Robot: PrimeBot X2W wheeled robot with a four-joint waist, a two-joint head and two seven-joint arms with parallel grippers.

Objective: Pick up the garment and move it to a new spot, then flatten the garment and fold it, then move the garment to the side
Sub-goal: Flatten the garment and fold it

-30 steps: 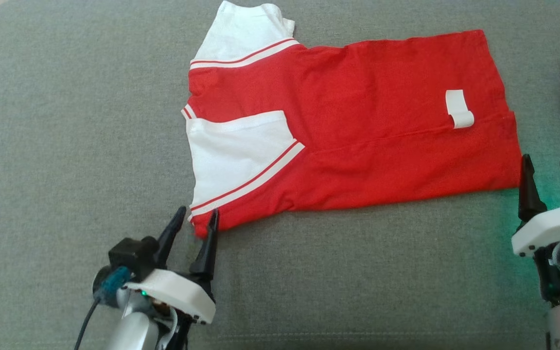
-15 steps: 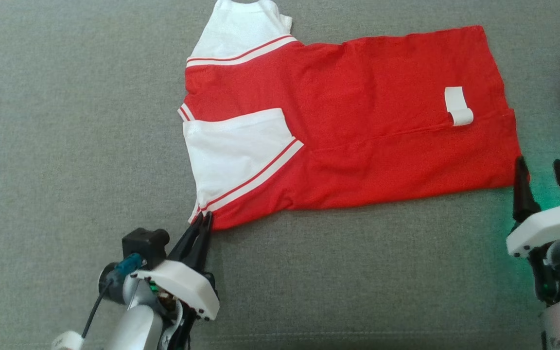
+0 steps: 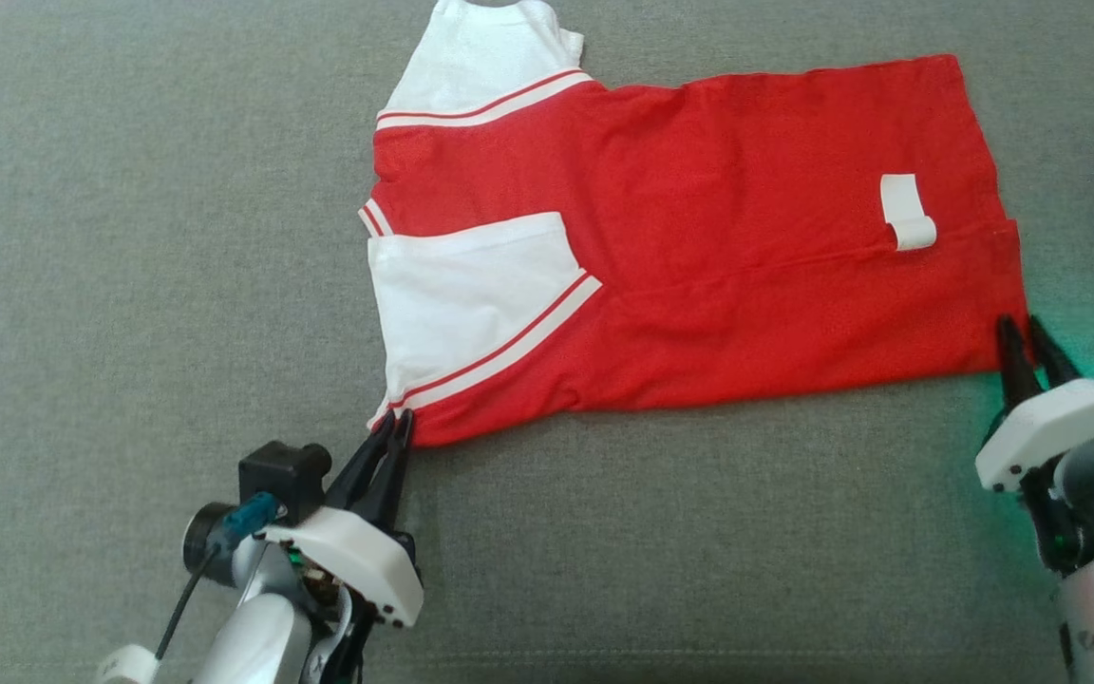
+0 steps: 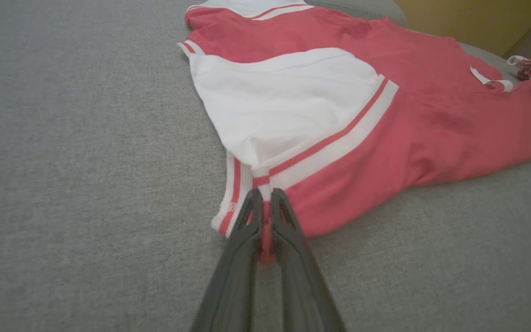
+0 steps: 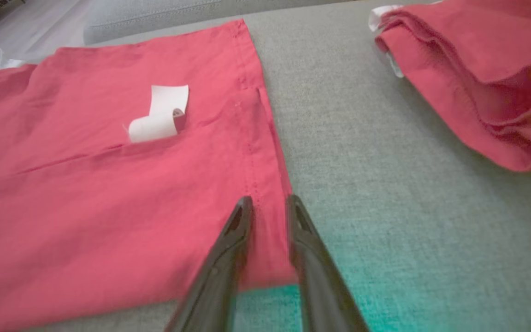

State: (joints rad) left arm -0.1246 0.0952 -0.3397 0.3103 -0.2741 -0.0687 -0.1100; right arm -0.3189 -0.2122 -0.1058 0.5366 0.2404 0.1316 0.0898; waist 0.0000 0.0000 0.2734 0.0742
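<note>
A red garment [image 3: 746,237] with white sleeves [image 3: 462,285], red-and-white striped trim [image 3: 499,350] and a white tag [image 3: 906,211], on plain grey fabric [image 3: 129,285]; a second garment [image 5: 468,83] is red too.

1. The garment [image 3: 699,285] is soft, matt knit cloth in red and white, lightly creased.
2. Its white label [image 3: 906,214] looks thin and smooth.
3. The grey cushion [image 3: 129,285] is coarse woven fabric, matt.
4. The left claw [image 3: 397,423] and right claw [image 3: 1022,328] look like dark, smooth plastic with a faint sheen.
5. The white shell [image 3: 357,560] behind the left claw is smooth plastic.
6. The second garment [image 5: 477,69], far right, is the same matt cloth.
</note>
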